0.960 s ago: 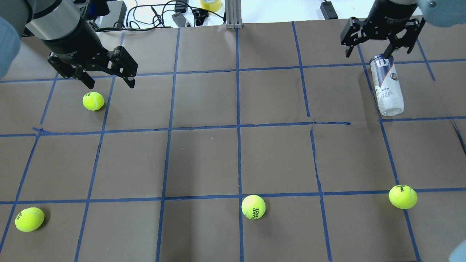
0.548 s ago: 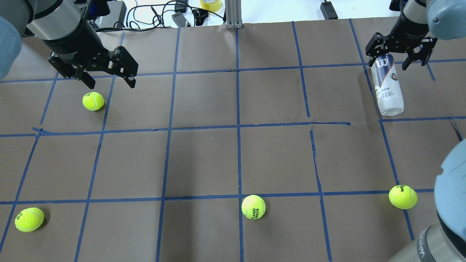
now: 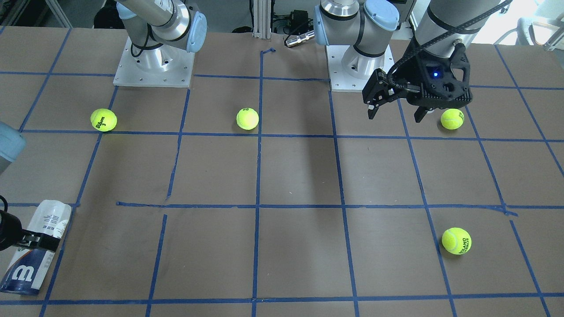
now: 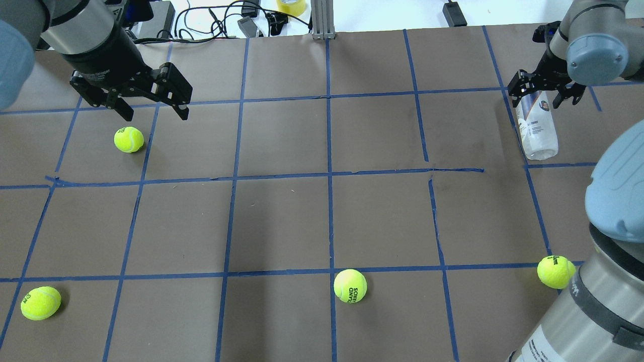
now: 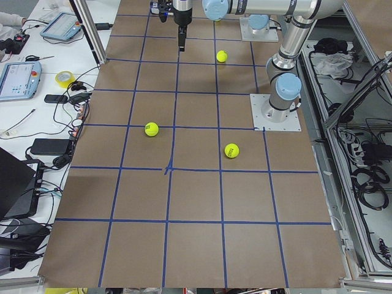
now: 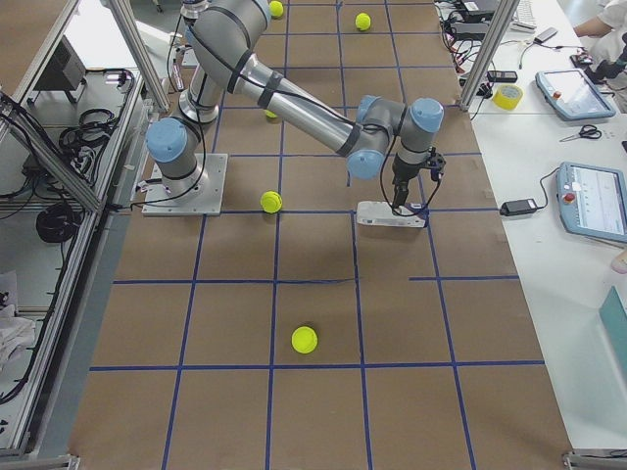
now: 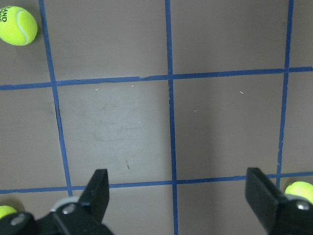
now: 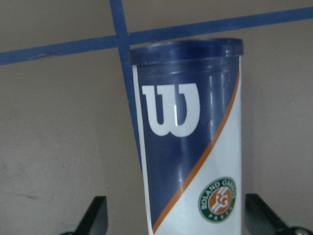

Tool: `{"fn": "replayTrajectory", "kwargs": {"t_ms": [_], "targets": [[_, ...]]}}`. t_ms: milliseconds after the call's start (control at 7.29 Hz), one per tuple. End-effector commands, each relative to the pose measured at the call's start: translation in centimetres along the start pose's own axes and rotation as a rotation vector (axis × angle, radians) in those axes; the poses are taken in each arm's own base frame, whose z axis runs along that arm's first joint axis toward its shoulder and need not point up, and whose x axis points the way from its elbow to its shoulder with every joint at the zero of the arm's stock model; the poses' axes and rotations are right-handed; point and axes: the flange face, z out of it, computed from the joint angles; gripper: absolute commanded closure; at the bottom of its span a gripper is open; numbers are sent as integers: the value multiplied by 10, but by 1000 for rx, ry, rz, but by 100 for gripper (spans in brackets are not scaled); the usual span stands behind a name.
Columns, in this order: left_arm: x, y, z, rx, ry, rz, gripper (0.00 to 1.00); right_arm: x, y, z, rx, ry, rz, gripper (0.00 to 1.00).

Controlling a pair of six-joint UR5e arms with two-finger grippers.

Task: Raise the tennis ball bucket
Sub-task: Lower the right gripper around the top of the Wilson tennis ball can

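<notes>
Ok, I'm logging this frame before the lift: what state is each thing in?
tennis ball bucket, lying on its side on the table, not yet lifted.
right gripper, open, straddling the bucket.
left gripper, open, empty, above the table.
tennis balls, four, loose on the table.

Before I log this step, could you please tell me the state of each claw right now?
Left claw: open, holding nothing.
Right claw: open, straddling the tennis ball bucket, not clamped on it.

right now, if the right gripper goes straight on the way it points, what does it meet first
Likely the tennis ball bucket, lying on its side, centred between the open right gripper fingers; the gap to it is unclear.
</notes>
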Motion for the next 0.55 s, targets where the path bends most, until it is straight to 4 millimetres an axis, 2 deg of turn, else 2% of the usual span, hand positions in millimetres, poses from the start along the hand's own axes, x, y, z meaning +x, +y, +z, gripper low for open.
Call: {"fn": "replayTrajectory", "kwargs": {"t_ms": [0, 411], "targets": [[0, 0, 0, 1, 0, 0, 0, 3, -5, 25, -23, 10, -41, 0], [0, 0, 0, 1, -2, 0, 0, 9, -6, 46, -61, 60, -69, 1]]}}
